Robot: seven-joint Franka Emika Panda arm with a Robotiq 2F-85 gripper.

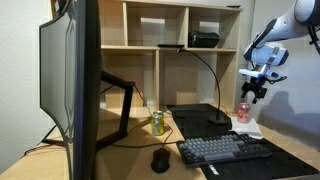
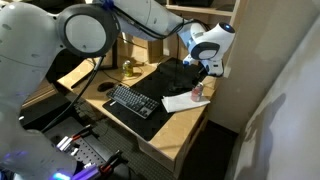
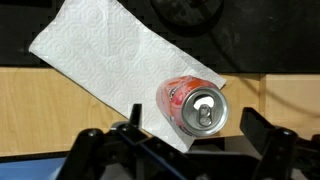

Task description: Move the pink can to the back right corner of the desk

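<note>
The pink can [image 3: 193, 105] stands upright on the corner of a white paper napkin [image 3: 110, 50] on the light-wood desk [image 3: 60, 110]. It also shows in both exterior views [image 1: 243, 112] [image 2: 197, 90]. My gripper [image 3: 190, 135] is open and empty, above the can, with the fingers apart on either side of it; nothing is held. In an exterior view the gripper [image 1: 254, 90] hangs just above the can, and in the second exterior view the gripper [image 2: 204, 70] is also over it. A yellow-green can [image 1: 157, 122] stands near the monitor.
A dark keyboard [image 1: 225, 150] lies on a black mat, with a black mouse [image 1: 160, 159] beside it. A large monitor [image 1: 70, 90] stands in front. A desk lamp base [image 1: 218, 120] and a light-wood cubby shelf [image 1: 180, 45] stand behind. The wall is close to the can.
</note>
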